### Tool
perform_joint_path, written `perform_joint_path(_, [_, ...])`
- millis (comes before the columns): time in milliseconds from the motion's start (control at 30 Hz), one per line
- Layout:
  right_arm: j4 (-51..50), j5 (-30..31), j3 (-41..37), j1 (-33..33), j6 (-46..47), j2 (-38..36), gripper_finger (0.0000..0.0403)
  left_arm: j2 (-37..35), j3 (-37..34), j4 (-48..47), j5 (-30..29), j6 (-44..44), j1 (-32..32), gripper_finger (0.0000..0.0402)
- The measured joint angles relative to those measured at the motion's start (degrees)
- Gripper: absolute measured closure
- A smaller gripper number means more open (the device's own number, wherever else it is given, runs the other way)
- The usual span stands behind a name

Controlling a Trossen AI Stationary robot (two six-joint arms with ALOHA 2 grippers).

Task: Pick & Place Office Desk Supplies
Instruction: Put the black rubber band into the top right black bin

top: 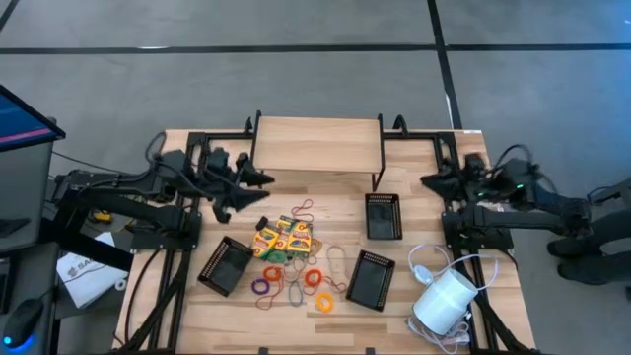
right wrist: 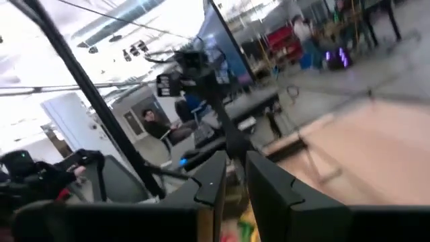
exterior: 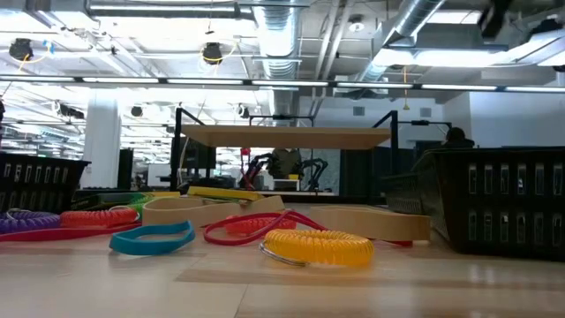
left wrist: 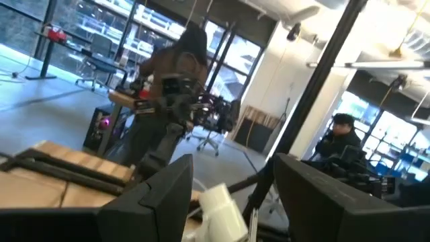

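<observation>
three black mesh trays (top: 226, 265) are ringing my work: one is lying left of the pile, one (top: 371, 279) right of it, and one (top: 383, 216) further back toward my right arm. three crayon boxes (top: 283, 238) are sitting touching each other at the middle of the table (top: 325, 207), and the elastic loops (top: 314, 279) are spreading around and in front of them, too many and too tangled for me to be counting surely. one white cylinder (top: 446, 297) with its cord is lying near the right front corner. one raised wooden shelf (top: 317, 144) is standing at the back, between my arms. my left gripper (top: 258, 180) is hanging just behind the pile with its fingers parted, gripping nothing. my right gripper (top: 427, 179) is moving quickly at the right back edge, its fingers (right wrist: 269, 191) standing nearly together, with nothing between them.
</observation>
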Motion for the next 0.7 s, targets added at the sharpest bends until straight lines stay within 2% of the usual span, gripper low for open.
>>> perform_joint_path(167, [-9.67, 0.17, 20.61, -0.88, -7.65, 14.44, 0.0344, 1.62, 10.18, -8.40, 7.53, -0.99, 7.85, 0.0198])
perform_joint_path(367, [-29.58, -0.24, 53.87, -3.85, -18.49, 36.56, 0.0344, 9.34, 28.85, -18.20, 21.11, -0.71, 19.02, 0.0198])
perform_joint_path(500, [-39.87, -1.81, 75.87, -5.17, -24.92, 48.81, 0.0344, 16.60, 42.02, -27.19, 30.25, 2.46, 22.90, 0.0198])
perform_joint_path(700, [-49.31, -3.08, 100.89, -6.15, -26.30, 62.19, 0.0344, 24.96, 60.45, -42.50, 34.47, 7.80, 27.42, 0.0198])
